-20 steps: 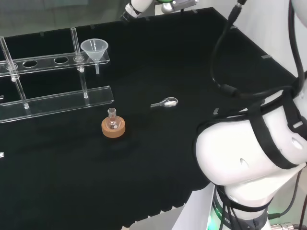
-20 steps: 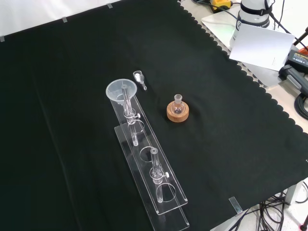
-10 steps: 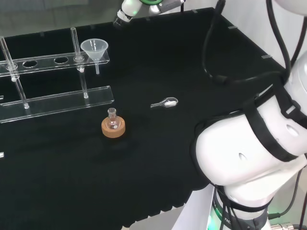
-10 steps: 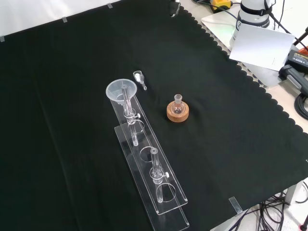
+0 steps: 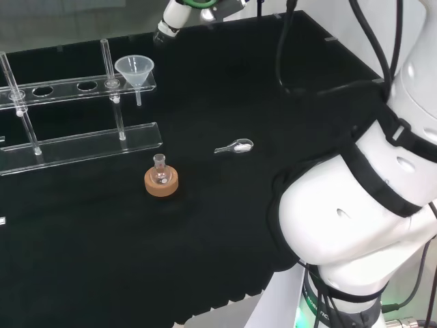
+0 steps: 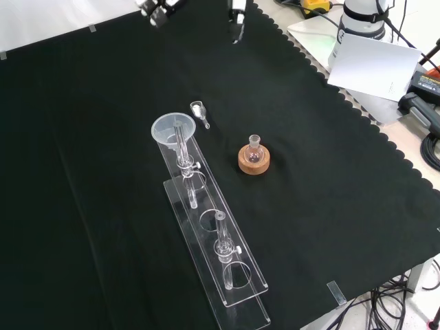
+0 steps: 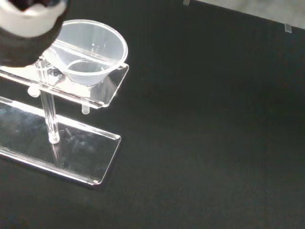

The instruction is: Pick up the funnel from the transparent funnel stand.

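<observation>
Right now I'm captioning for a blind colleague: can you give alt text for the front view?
A clear funnel sits in the far end of a transparent funnel stand on black cloth. Parts of the hand enter at the top; a small flask on a cork ring stands right of the stand.

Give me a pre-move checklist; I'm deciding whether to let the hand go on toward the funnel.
1. Funnel seated upright in the end hole of the funnel stand: ok.
2. Funnel free of the hand, which is at the top edge of the front view with open cloth between them: ok.
3. Hand open for the grasp: cannot tell.
4. Small flask on its cork ring, apart from the stand: ok.
5. Small scoop lies on the cloth close beside the funnel: watch it, not ok if the hand sweeps low.
</observation>
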Action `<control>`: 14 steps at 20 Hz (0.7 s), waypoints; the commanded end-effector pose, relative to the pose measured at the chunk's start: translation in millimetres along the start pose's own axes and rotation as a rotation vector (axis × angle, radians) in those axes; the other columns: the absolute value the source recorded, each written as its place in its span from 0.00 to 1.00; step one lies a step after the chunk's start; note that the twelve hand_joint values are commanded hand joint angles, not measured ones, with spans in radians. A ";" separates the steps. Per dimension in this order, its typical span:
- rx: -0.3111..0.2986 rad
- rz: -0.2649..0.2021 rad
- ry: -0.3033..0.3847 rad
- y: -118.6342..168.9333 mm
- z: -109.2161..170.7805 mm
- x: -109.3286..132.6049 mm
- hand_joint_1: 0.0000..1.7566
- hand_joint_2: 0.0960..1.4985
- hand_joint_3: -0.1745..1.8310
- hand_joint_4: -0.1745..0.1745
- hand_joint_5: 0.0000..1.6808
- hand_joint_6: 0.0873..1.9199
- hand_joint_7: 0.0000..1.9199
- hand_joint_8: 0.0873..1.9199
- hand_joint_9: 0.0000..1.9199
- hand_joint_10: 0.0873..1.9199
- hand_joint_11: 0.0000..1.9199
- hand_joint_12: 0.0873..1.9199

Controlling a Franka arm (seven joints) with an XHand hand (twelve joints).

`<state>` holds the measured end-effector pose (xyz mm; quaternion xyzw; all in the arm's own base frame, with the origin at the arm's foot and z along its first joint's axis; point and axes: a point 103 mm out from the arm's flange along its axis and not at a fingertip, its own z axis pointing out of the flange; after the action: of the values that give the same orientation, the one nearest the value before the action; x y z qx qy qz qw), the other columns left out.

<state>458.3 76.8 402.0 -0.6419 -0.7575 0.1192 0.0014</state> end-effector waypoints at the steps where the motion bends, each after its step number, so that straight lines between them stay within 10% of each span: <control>1: 0.055 -0.042 -0.017 26.8 7.7 11.0 0.41 0.34 0.09 0.51 0.00 0.00 0.00 0.00 0.00 0.00 0.00 0.03; 14: 0.242 -0.005 -0.007 64.7 35.3 34.7 0.39 0.34 0.09 0.53 0.00 0.00 0.00 0.00 0.00 0.00 0.00 0.00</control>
<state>503.6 99.9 365.5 -0.6316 -0.7494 0.1930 0.0458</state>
